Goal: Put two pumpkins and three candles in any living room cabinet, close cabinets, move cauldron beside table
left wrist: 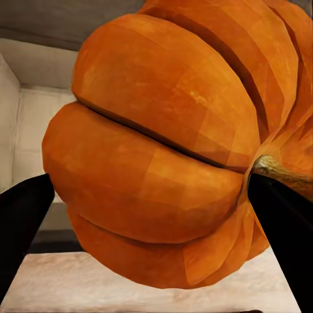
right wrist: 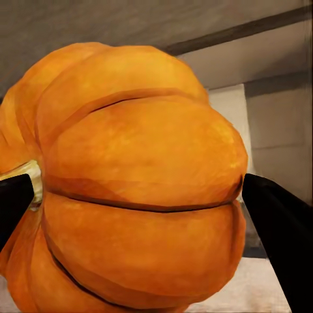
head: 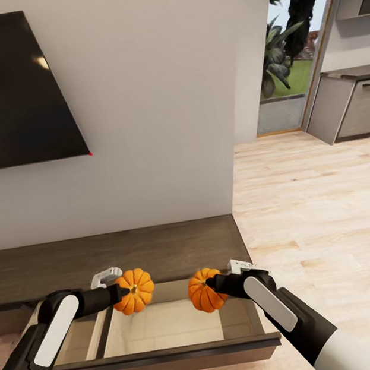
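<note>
Head view: the left gripper [head: 120, 293] and right gripper [head: 209, 286] each grasp a pumpkin, the left pumpkin [head: 134, 290] and right pumpkin [head: 203, 291], above the open drawer [head: 166, 326] of the cabinet [head: 160, 250]. Best lower both well inside before releasing.

Left wrist view: the left pumpkin [left wrist: 169, 150] sits clamped between the dark fingers [left wrist: 23, 215].

Right wrist view: the right pumpkin [right wrist: 130, 182] is likewise pinched between fingers [right wrist: 280, 222].

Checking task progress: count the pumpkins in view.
2. One pumpkin is held in the left gripper and the other pumpkin in the right gripper, both above the open drawer.
</note>
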